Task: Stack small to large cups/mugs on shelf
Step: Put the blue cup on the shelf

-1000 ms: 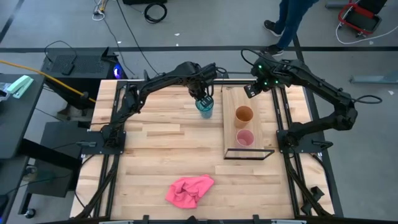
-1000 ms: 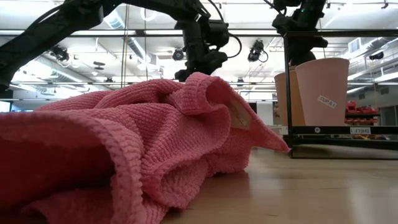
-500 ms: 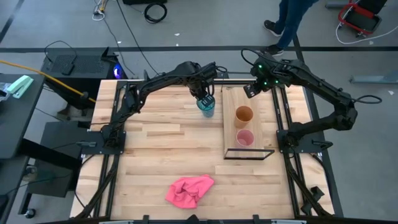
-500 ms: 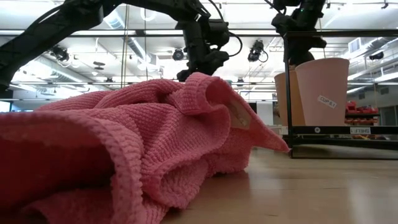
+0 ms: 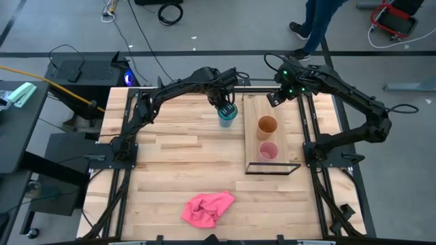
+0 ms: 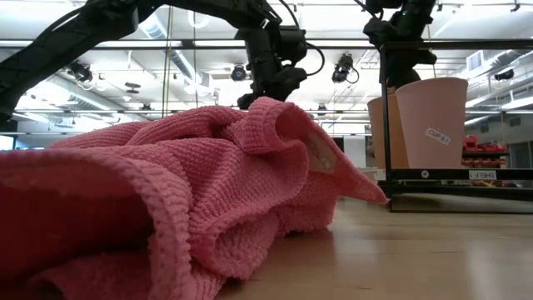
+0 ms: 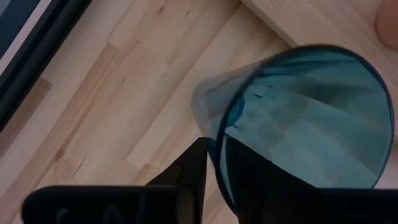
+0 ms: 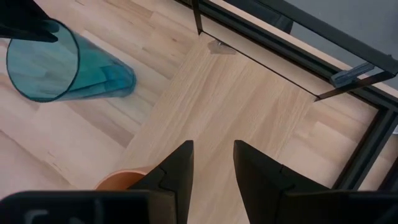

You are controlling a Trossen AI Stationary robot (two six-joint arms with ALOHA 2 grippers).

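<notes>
The left end effector (image 5: 224, 107) has just parted its fingers around the rim of the teal cup (image 5: 226, 117), one finger inside, the cup just left of the shelf (image 5: 254, 139) on the desk (image 5: 170, 156). On the shelf the orange cup (image 5: 267, 126) and pink cup (image 5: 268, 151) stand upright. The right end effector (image 5: 275, 97), fingers apart and empty, hovers over the shelf's far end. From desk level, a pink cloth (image 6: 166, 200) hides the teal cup.
</notes>
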